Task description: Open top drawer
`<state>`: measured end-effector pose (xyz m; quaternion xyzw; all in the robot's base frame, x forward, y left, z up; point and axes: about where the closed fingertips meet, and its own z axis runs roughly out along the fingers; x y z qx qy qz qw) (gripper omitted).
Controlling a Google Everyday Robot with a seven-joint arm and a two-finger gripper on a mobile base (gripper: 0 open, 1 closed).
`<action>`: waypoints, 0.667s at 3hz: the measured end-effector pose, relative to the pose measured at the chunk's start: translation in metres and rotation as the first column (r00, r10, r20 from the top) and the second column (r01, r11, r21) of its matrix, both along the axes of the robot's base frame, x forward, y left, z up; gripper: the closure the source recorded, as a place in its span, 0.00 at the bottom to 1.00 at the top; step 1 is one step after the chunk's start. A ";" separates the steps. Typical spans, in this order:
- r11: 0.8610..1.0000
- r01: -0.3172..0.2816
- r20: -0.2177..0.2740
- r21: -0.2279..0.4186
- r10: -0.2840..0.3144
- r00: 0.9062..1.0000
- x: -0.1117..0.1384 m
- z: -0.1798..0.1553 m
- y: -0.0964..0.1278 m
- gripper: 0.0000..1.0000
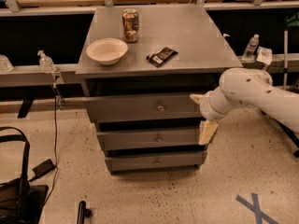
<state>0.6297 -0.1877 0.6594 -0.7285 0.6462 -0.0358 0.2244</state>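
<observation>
One grey top drawer (126,107) — brass knob (160,108), slightly out; gripper (202,115) at right end, fingers (208,132) apart.
</observation>
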 end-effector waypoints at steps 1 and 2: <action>1.000 -0.023 0.009 -0.006 0.023 1.000 -0.019 0.015 -0.001 0.00; 0.999 -0.044 0.021 -0.027 0.045 0.999 -0.014 0.026 0.001 0.00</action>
